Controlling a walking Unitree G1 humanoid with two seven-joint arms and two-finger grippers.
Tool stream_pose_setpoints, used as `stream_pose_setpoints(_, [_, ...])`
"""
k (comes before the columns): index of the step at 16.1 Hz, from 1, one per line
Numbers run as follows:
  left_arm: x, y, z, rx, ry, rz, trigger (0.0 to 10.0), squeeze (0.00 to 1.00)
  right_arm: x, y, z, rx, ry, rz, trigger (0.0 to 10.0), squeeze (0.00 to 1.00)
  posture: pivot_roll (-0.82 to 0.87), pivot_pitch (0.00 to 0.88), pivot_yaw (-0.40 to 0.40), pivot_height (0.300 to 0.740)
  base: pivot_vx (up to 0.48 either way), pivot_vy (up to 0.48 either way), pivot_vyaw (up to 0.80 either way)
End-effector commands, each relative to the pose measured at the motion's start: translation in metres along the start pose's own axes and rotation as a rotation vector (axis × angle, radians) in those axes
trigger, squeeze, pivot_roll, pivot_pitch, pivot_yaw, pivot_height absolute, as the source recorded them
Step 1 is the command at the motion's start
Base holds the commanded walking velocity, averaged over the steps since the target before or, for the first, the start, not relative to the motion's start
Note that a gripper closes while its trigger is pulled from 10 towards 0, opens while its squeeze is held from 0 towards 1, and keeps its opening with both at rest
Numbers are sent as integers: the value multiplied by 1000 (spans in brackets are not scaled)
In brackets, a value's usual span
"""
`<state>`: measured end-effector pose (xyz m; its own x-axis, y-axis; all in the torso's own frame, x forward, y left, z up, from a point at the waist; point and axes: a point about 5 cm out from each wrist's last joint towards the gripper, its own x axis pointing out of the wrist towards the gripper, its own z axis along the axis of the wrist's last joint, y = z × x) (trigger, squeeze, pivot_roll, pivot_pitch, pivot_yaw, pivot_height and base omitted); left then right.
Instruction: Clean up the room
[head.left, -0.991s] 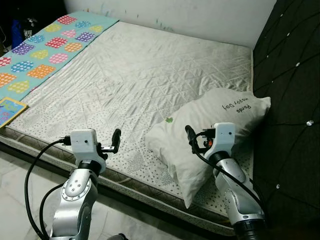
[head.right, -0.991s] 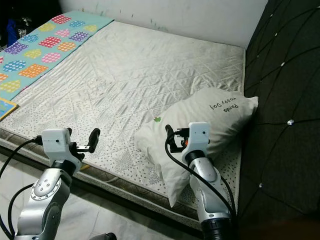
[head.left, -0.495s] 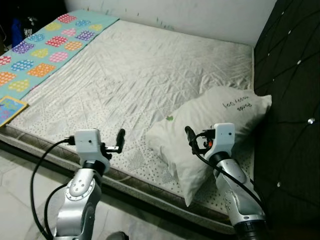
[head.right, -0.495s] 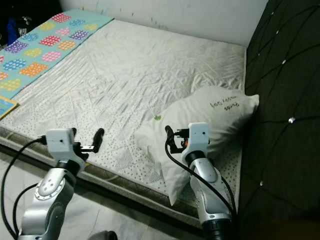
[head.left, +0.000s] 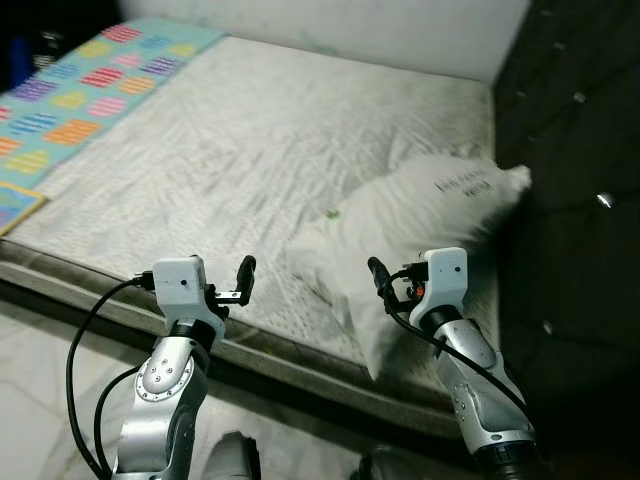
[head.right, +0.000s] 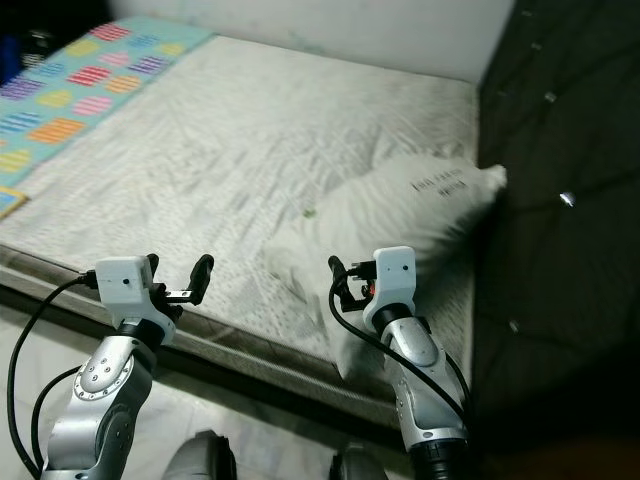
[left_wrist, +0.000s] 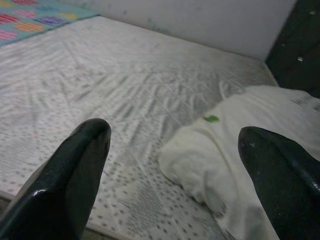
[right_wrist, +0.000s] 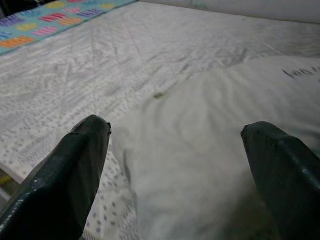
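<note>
A white pillow (head.left: 420, 215) with dark lettering and a small green mark lies on the right side of the mattress (head.left: 250, 140), against the dark headboard (head.left: 570, 150). My left gripper (head.left: 238, 285) hovers open over the mattress's near edge, left of the pillow (left_wrist: 235, 150), with nothing between its fingers (left_wrist: 75, 165). My right gripper (head.left: 385, 285) is open too, held just in front of the pillow's near corner. The pillow (right_wrist: 210, 150) lies straight ahead of its spread fingers (right_wrist: 65, 170). The whole picture is blurred.
A colourful patterned mat (head.left: 70, 100) covers the far left of the bed, and a blue and yellow flat thing (head.left: 12, 210) lies at the left edge. A pale tiled floor (head.left: 50, 380) runs along the bed's front. My feet (head.left: 235, 460) show at the bottom.
The whole picture has shifted and blurred, so the camera has moved, and my feet have come into view. Both arms keep the same pose, grippers open. The pillow has not moved.
</note>
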<state>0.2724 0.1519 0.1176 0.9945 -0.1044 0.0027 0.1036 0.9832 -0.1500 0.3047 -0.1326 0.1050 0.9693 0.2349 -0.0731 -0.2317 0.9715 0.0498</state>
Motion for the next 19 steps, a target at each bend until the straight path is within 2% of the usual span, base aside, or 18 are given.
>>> stream_pose_setpoints(1, [0,-1,2,-2,-10,-1,10000,0,2,-1,2,-4,1,1,10000,0,38,138,-28,665,0,0,0])
stream_pose_setpoints(10, [3,-2,3,-8,-15,-10,10000,0,1,1,0,-10,6,6,10000,0,33,139,-19,665,0,0,0])
stream_pose_setpoints(16, [3,-1,3,-6,-13,-10,10000,0,1,3,-2,-11,10,19,10000,0,36,143,-18,595,0,0,0])
stream_pose_setpoints(19, [2,-2,4,-11,-22,-15,10000,0,1,4,-2,-5,14,28,10000,0,35,144,-18,590,0,0,0])
